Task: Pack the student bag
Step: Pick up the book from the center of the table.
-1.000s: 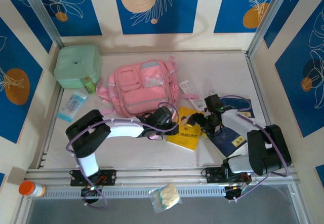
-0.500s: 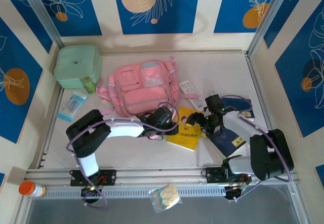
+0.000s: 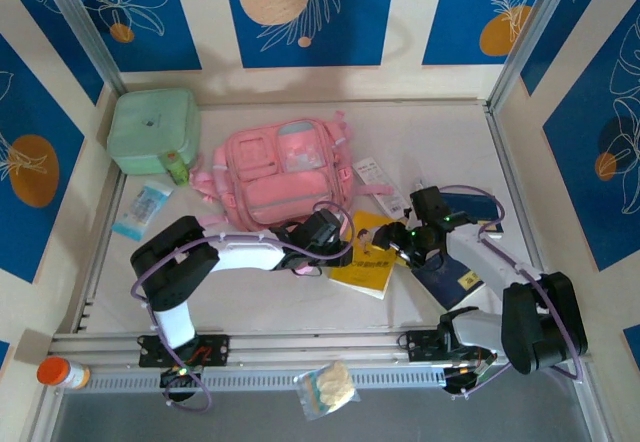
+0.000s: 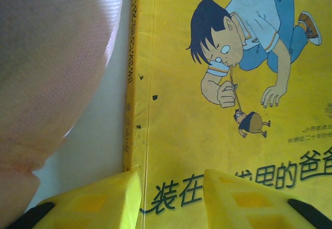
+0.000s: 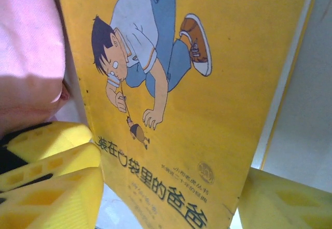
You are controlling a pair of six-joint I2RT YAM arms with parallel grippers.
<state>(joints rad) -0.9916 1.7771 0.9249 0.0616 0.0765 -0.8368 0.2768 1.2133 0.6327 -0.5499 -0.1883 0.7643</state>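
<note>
Now | student bag [image 3: 275, 177] | soft pink fabric | lying flat, front up

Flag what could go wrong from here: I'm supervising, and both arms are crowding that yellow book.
1. The left tool and right tool sit at the yellow book from opposite sides, very close; they could collide.
2. The book lies flat on the table, so a pinch at its edge may lift only the cover or slip.
3. The student bag lies right beside the spine; the left tool may snag its fabric.
</note>
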